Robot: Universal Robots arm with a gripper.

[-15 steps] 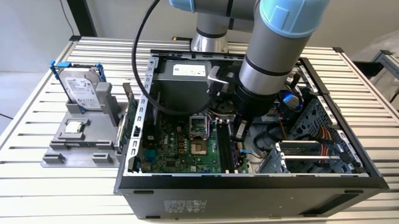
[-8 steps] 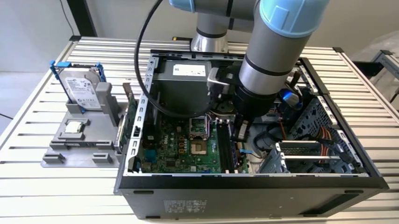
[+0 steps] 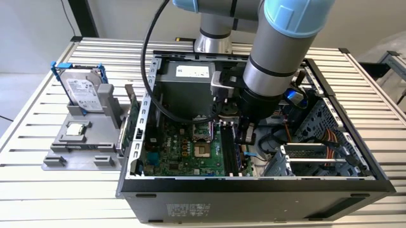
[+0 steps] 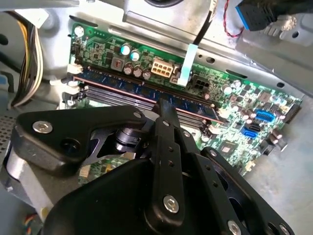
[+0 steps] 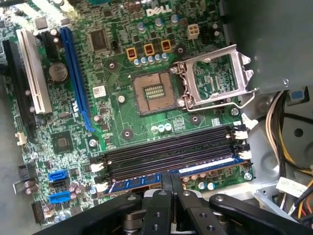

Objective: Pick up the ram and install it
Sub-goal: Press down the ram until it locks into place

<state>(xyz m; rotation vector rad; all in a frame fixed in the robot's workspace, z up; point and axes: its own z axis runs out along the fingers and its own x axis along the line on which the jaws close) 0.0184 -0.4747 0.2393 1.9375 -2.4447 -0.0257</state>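
Exterior view: arm reaches down into open computer case [image 3: 254, 183], gripper [image 3: 244, 138] low over the memory slots [image 3: 231, 152] on the motherboard [image 3: 184, 147]. The ram itself is hard to pick out here under the gripper. Outside the case, on the exterior view's left, the hard drive [image 3: 85, 92] stands upright in a grey holder [image 3: 82, 154], with the processor chip [image 3: 76, 128] lying flat in front of it. There are printed labels on the drive and a white sticker [image 3: 192, 71] on the power supply box; the text is not read off.

Second wrist view: ram [image 4: 122, 88] is a blue-labelled stick standing on edge in the slot row, level with the board and running crosswise under the gripper [image 4: 164, 104]. The fingertips are together, right at the ram's top edge near its middle. Cannot tell if they actually press on it.

First wrist view: ram [image 5: 205, 170] sits in the slot nearest the gripper [image 5: 171, 177], and black slots [image 5: 171, 149] lie just beside it on the far side. The fingers [image 5: 164, 196] are closed against each other with no stick between them, the tips meeting the ram's edge. Processor socket [image 5: 154, 90] is bare, with its metal latch frame [image 5: 215, 78] swung open. The board carries a white printed logo [image 5: 157, 9] and a small sticker [image 5: 99, 91]
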